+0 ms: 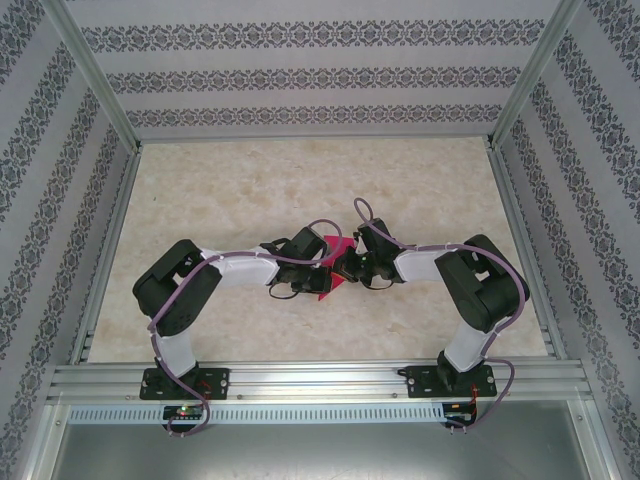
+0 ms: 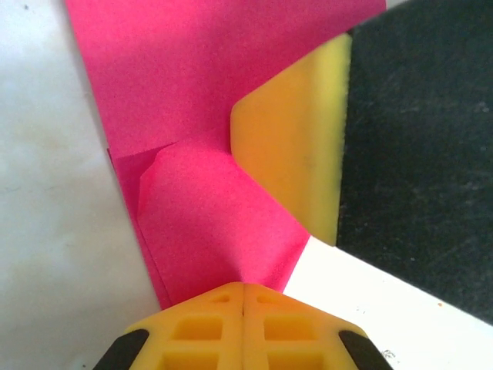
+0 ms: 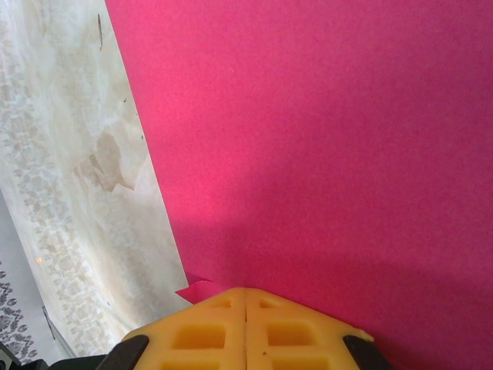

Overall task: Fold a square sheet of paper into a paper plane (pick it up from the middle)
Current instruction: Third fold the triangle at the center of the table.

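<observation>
The magenta-pink sheet of paper (image 1: 331, 266) lies on the table's middle under both grippers. It is folded into layers, and the arms hide its outline. My left gripper (image 1: 316, 264) is shut on the paper (image 2: 200, 223), which bunches into a fold (image 2: 146, 158) just beyond its yellow fingertips (image 2: 223, 308). The right gripper's yellow finger (image 2: 296, 154) presses the paper from the other side. My right gripper (image 1: 351, 266) is shut on the paper's edge (image 3: 323, 139), with a small pink flap (image 3: 196, 291) sticking out beside its fingertips (image 3: 266, 312).
The beige marbled table (image 1: 300, 180) lies open behind and beside the arms. Patterned walls (image 1: 300, 75) and an aluminium frame (image 1: 320, 375) close it in. Cables (image 1: 335, 225) loop over both wrists.
</observation>
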Robot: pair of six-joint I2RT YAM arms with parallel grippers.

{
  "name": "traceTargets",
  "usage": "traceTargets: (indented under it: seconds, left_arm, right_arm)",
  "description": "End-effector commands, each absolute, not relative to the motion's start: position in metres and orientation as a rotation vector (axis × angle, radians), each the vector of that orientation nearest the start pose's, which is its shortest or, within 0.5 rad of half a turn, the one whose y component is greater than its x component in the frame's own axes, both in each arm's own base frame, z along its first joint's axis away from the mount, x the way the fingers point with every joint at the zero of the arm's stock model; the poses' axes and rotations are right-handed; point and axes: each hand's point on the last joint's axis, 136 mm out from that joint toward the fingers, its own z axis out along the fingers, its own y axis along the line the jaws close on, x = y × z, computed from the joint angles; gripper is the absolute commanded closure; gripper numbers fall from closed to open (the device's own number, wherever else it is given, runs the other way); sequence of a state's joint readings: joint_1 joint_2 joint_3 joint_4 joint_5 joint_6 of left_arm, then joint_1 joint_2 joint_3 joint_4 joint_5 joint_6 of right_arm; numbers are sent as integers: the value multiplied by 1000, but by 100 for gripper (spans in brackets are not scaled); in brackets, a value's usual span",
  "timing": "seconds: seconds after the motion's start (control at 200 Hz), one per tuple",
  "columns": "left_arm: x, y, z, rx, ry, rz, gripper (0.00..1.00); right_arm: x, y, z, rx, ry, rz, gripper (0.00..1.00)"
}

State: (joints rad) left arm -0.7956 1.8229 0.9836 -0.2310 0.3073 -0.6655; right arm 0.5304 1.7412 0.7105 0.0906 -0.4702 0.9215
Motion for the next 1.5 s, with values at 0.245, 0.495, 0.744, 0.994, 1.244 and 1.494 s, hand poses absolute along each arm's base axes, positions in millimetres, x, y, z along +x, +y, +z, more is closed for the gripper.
traceTargets:
  seconds: [0.245,0.495,0.744,0.994,1.244,1.494]
  left_arm:
    - [235,-305,32,320,2851,-729,90]
    - [236,-335,78,374,2758,-968,86]
    - [225,-355,63,396,2833,-1104,88]
    - [225,-347,36,384,2895,-1006,88]
    - [226,-337,22,378,2914,-929,88]
    - [231,-330,23,341,2911,-956,88]
  right_arm:
    - [261,228,-37,426,2914,832,96]
    - [262,228,-36,435,2913,825,96]
    - [262,227,-38,440,2918,818,96]
    - [261,227,-39,443,2925,814,96]
    - [258,224,-42,441,2938,797,96]
    - [257,223,-45,439,2949,782,96]
